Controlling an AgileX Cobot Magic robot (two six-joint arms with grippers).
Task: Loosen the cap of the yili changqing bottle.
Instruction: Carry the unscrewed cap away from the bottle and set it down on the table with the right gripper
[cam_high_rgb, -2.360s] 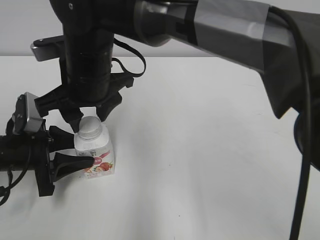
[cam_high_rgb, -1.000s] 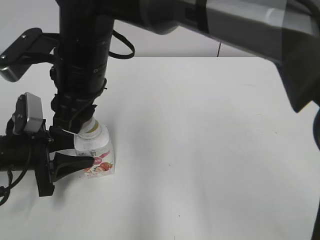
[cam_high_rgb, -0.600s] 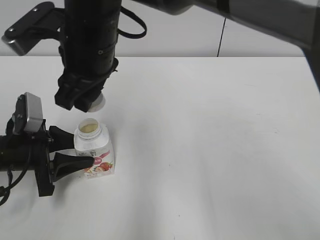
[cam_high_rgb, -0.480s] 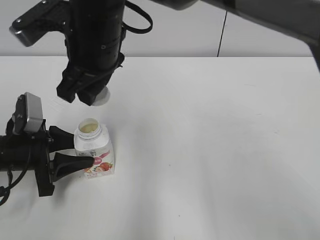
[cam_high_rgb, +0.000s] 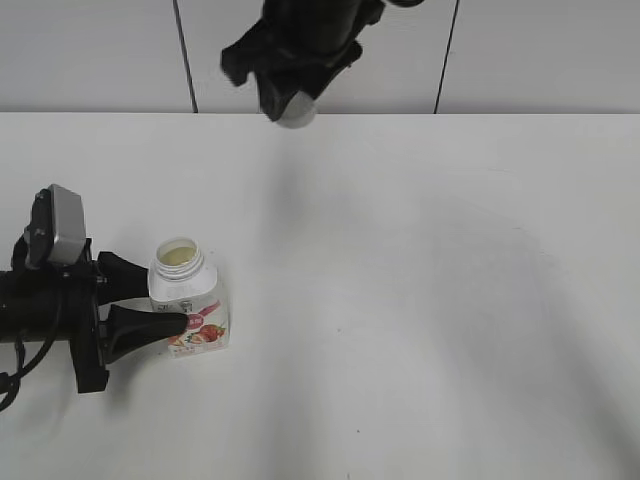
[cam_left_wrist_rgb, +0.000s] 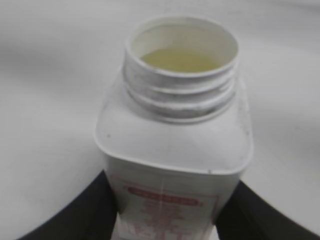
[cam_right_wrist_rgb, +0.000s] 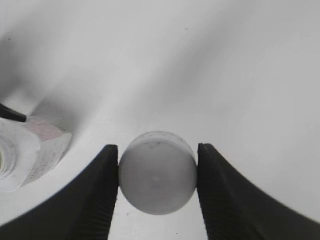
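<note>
left gripper (cam_high_rgb: 150, 305) pinches uncapped yili changqing bottle (cam_high_rgb: 188, 300), near left | right gripper (cam_right_wrist_rgb: 157, 172) pinches cap (cam_right_wrist_rgb: 157, 179) high above far table (cam_high_rgb: 420, 300)

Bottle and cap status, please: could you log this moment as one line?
bottle: upright, open, clamped by left hand | cap: off, held by right hand, raised above table
</note>
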